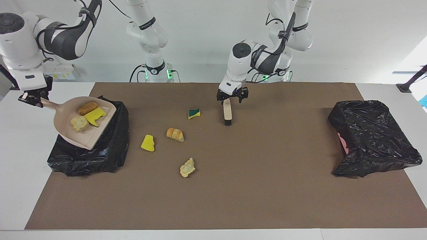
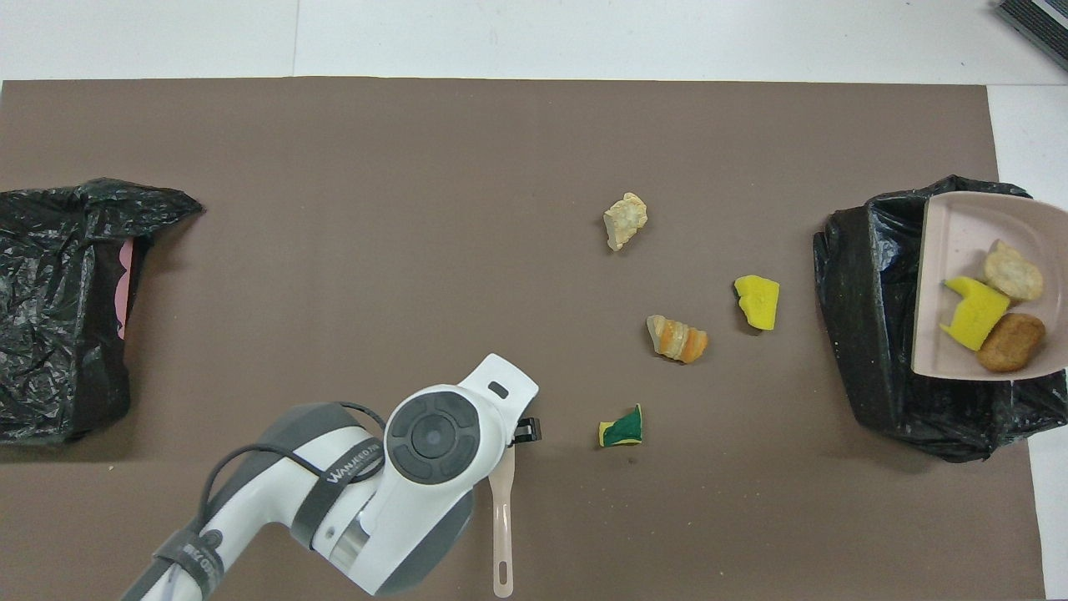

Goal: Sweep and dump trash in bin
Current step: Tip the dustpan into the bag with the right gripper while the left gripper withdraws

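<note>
Facing view: the right gripper [image 1: 33, 99] is clamped on the handle of the dustpan [image 1: 85, 128], which carries three trash bits [image 1: 87, 113] over the black bin [image 1: 110, 153]. The left gripper [image 1: 232, 96], fingers spread, hangs above the brush [image 1: 227, 112], not gripping it.

Overhead view: four trash pieces [image 2: 677, 338] lie on the mat [image 2: 334, 209] between brush and bin

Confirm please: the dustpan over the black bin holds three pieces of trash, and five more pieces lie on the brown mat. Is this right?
Not quite. The dustpan over the black bin holds three pieces, but only four lie on the brown mat: a sponge, a bread-like lump, a yellow wedge and a pale chunk. The facing view shows it.
</note>
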`<action>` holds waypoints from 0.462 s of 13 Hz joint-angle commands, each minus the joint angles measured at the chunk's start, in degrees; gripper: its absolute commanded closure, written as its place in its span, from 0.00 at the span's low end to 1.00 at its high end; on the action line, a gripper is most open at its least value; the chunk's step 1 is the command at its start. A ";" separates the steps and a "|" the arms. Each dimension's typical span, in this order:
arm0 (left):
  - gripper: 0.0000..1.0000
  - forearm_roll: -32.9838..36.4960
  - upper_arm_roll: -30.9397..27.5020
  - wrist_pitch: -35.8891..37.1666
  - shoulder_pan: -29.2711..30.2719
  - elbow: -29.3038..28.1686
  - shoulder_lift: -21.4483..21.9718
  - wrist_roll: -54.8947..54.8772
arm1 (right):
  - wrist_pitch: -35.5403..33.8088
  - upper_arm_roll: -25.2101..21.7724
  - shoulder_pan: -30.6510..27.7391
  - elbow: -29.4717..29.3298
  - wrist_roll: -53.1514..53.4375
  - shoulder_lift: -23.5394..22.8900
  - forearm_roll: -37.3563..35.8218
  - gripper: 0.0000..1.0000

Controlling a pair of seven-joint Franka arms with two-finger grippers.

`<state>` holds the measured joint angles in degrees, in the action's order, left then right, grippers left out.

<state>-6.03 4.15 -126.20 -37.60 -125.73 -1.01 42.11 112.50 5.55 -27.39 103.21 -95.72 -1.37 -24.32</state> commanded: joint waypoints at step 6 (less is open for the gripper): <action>0.00 -0.21 0.42 2.18 17.88 8.92 -0.57 -16.69 | 13.97 0.69 1.55 19.92 -0.27 12.61 -19.77 1.00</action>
<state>-6.01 3.88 -126.03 -23.21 -119.57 -1.06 28.88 124.75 6.07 -26.89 117.82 -98.09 6.67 -39.51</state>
